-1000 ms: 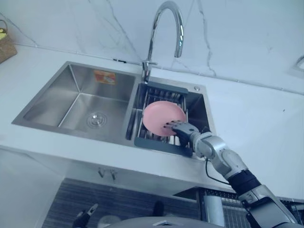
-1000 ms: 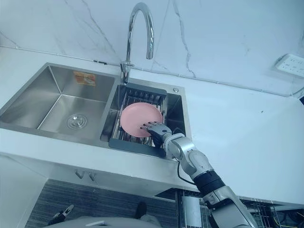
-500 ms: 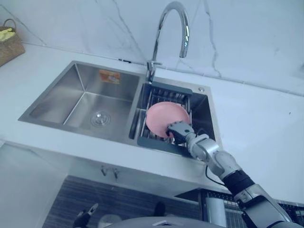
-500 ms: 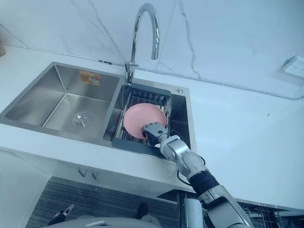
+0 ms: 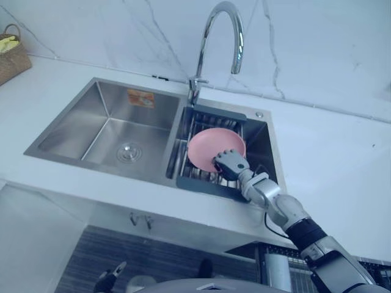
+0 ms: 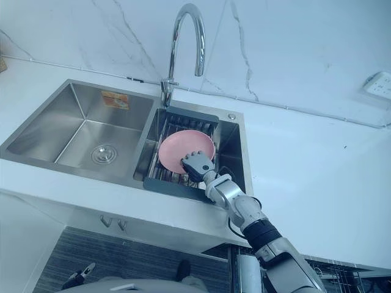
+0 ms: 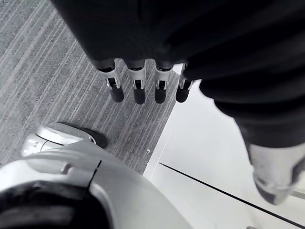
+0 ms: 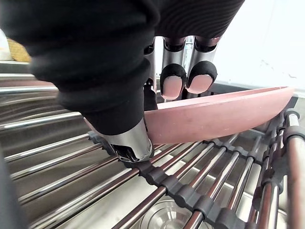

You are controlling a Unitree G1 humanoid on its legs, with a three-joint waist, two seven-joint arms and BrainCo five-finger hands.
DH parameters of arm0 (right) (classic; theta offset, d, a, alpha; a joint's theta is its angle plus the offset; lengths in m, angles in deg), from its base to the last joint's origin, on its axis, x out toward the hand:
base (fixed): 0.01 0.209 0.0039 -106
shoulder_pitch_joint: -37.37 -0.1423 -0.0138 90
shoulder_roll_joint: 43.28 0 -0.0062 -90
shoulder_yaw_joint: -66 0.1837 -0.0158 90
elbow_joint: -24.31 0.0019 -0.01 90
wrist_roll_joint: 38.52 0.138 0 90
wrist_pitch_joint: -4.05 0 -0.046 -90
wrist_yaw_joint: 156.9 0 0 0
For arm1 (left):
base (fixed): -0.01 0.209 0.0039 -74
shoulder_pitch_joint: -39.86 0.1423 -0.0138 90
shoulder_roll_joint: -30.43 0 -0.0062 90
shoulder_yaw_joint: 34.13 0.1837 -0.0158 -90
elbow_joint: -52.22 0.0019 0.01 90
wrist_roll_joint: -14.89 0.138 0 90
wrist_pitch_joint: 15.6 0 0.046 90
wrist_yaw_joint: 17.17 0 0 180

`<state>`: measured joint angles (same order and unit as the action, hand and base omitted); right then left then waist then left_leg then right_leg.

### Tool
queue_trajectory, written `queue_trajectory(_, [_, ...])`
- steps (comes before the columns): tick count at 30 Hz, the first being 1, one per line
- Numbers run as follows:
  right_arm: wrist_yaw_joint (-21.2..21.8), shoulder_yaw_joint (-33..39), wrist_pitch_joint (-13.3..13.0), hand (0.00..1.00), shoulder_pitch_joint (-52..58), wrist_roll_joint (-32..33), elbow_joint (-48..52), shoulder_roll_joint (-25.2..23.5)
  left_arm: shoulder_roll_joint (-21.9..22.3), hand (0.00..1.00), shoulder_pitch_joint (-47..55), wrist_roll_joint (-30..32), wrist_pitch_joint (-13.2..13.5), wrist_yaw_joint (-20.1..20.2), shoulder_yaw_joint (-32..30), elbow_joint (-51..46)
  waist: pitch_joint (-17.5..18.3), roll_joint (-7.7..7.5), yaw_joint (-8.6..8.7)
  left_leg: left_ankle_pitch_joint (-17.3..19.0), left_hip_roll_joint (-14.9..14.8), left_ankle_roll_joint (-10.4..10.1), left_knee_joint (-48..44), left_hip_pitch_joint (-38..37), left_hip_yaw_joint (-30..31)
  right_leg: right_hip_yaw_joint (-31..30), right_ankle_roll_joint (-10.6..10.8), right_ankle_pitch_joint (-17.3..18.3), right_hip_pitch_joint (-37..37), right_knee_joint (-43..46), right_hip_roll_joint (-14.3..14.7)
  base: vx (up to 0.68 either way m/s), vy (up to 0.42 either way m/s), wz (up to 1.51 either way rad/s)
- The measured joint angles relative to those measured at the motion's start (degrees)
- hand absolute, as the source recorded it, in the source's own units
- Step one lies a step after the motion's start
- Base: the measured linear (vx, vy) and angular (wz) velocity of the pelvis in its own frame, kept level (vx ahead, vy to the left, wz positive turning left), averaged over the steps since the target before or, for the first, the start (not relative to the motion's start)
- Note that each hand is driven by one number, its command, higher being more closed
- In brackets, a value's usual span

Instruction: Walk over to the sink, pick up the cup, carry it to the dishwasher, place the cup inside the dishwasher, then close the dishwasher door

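One pink dish (image 5: 209, 146), not a cup, is leaning on the rack (image 5: 201, 183) in the sink (image 5: 67, 131). Right hand (image 5: 229, 163) is pinching its near rim, fingers (image 8: 172, 83) on top, thumb underneath. It's looking light, stiff, probably slick, so I'm guessing the rim is the spot. Left hand (image 7: 138, 71) is hanging with its fingers straight.

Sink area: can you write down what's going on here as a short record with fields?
place: steel sink in a white counter, faucet behind it
left basin: drain in its floor
right basin: dark rack of metal bars
held object: pink dish, tilted over the rack
right hand: fingers over the dish's rim, thumb under it
left hand: fingers straight, hanging above grey floor
also: woven basket at the counter's far left
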<state>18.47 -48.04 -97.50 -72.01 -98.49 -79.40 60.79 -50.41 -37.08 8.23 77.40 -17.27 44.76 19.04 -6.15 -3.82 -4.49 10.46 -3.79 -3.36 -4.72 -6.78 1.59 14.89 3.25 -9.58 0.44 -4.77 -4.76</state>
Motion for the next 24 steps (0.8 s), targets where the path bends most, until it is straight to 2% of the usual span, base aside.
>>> queue_trajectory(4, [-3.16,0.36,-0.11,1.00,0.82,1.96,3.35,1.76,0.02,0.00,0.11,-0.02,0.11,-0.02,-0.02,0.01,-0.05,0.06,0.31,0.00,0.00,0.00,-0.01,-0.01,-0.03,-0.03,0.00,0.00,0.00,0.02,0.00,0.00,0.000,0.00])
queue_trajectory(10, [-6.77,5.06,-1.12,1.00,0.87,4.66,7.11,2.09,0.06,0.00,0.15,-0.04,0.70,-0.53,-0.02,0.01,-0.07,0.11,0.77,0.00,-0.01,0.00,-0.07,-0.06,-0.12,-0.11,0.02,-0.02,0.03,0.02,0.02,0.00,0.000,0.00])
queue_trajectory(15, [-7.36,5.19,-1.38,1.00,0.87,6.81,8.47,2.15,0.06,0.00,0.39,-0.05,0.77,-0.70,-0.02,0.02,-0.10,0.14,1.29,0.01,-0.03,0.00,-0.07,-0.16,-0.27,-0.24,0.03,-0.02,0.04,0.02,0.05,0.00,0.000,0.00])
queue_trajectory(18, [-7.35,5.82,-2.48,1.00,0.88,6.82,8.55,2.16,0.08,0.00,0.39,-0.07,0.83,-0.70,-0.01,0.02,-0.20,0.31,1.31,0.01,-0.04,0.00,-0.07,-0.17,-0.33,-0.28,0.03,-0.02,0.05,0.02,0.05,0.00,0.000,0.00])
queue_trajectory(24, [-7.15,6.73,-2.38,1.00,0.89,8.99,9.20,3.10,0.11,0.00,0.66,-0.53,0.93,-0.71,-0.02,0.02,-0.50,0.79,1.33,0.01,-0.08,0.00,-0.07,-0.22,-0.41,-0.30,0.03,-0.02,0.08,0.02,0.07,0.00,0.000,0.00])
